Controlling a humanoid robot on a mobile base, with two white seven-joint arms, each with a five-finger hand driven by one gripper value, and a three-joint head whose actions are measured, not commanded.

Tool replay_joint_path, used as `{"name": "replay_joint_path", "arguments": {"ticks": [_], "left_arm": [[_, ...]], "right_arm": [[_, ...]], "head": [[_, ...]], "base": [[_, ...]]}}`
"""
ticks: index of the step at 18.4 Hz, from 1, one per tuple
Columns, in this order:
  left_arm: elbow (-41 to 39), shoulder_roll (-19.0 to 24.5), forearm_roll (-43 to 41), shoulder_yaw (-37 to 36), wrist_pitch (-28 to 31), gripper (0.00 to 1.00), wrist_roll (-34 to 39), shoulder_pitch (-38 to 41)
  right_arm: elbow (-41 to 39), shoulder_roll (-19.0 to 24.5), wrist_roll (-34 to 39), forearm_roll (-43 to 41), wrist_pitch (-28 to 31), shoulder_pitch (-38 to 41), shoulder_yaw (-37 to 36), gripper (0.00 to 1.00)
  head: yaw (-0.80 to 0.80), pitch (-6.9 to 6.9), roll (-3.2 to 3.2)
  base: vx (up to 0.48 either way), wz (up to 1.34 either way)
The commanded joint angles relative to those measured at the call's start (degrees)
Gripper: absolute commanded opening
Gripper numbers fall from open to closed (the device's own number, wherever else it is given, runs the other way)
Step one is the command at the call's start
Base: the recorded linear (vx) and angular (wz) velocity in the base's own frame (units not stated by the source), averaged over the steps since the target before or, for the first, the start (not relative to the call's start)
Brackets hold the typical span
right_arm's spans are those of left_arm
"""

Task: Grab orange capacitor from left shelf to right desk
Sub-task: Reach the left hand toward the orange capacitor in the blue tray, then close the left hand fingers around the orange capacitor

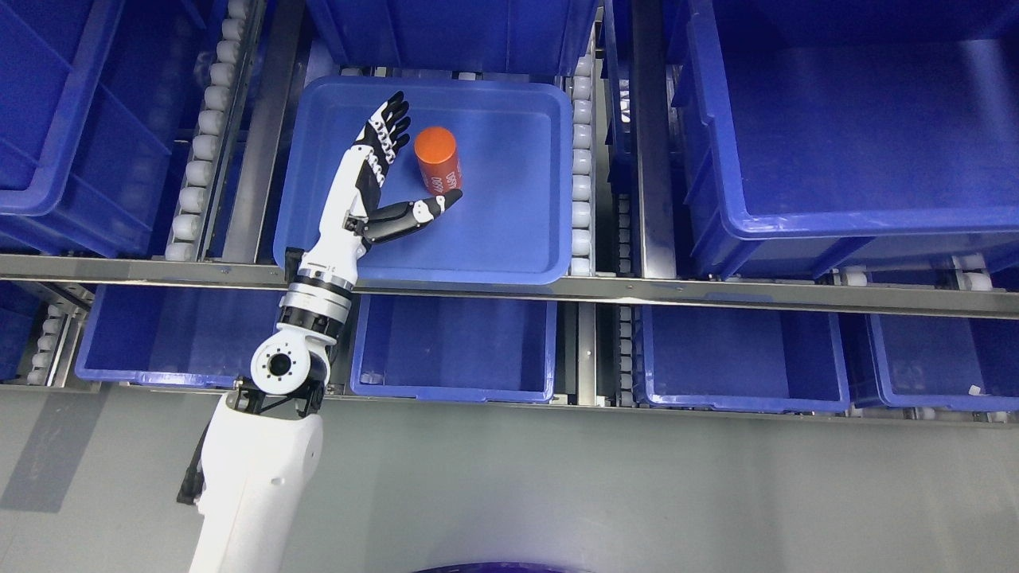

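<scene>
The left hand is inside the shallow blue tray on the upper shelf level, fingers spread and extended toward the tray's far wall, thumb splayed out to the right. It holds nothing.

The orange capacitor sits on the tray floor in the open crook between fingers and thumb, immediately right of the fingers. The thumb tip appears to touch its base or stop just short of it; the overhead angle does not settle this. The capacitor is a short cylinder, seemingly upright and leaning slightly in the view, flat top toward the camera. Its long axis therefore runs roughly along the line of sight, across the palm's closing direction.

The left hand is the only one present; the right arm is not visible.

Clearances: the tray floor right of the capacitor is bare up to the right wall, and the far wall is near the fingertips. The tray's near rim and the steel shelf rail cross beneath the forearm.

Judgement: the grasp calls for a small shift right, then closing fingers against thumb. A nudge from the thumb could topple or roll the cylinder. Withdrawal must lift over the near rim.
</scene>
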Motion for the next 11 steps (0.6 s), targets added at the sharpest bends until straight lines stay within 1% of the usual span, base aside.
{"name": "replay_joint_path", "arguments": {"ticks": [1, 4, 5, 8, 10, 11], "left_arm": [[10.0, 1.6, -1.3, -2.1, 0.0, 0.97, -1.4, -3.5], [10.5, 1.6, -1.8, -2.3, 0.0, 0.92, -1.6, -3.5], [10.6, 1.6, -1.8, -2.1, -0.3, 0.86, -1.6, -3.4], [10.8, 1.6, -1.8, -1.6, -0.7, 0.76, -1.6, -3.4], [11.1, 1.4, -1.7, -1.1, -1.5, 0.65, -1.6, -3.4], [11.1, 1.2, -1.7, -0.7, -3.1, 0.56, -1.6, -3.4]], "right_arm": [[-1.9, -1.0, 0.0, 0.0, 0.2, 0.1, -0.6, 1.0], [-1.9, -1.0, 0.0, 0.0, 0.2, 0.1, -0.6, 1.0], [-1.9, -1.0, 0.0, 0.0, 0.2, 0.1, -0.6, 1.0], [-1.9, -1.0, 0.0, 0.0, 0.2, 0.1, -0.6, 1.0], [-1.9, -1.0, 0.0, 0.0, 0.2, 0.1, -0.6, 1.0], [-1.9, -1.0, 0.0, 0.0, 0.2, 0.1, -0.6, 1.0]], "head": [[0.0, 0.0, 0.0], [0.0, 0.0, 0.0], [0.0, 0.0, 0.0], [0.0, 0.0, 0.0], [0.0, 0.0, 0.0], [0.0, 0.0, 0.0]], "base": [[0.0, 0.0], [0.0, 0.0], [0.0, 0.0], [0.0, 0.0], [0.0, 0.0], [0.0, 0.0]]}}
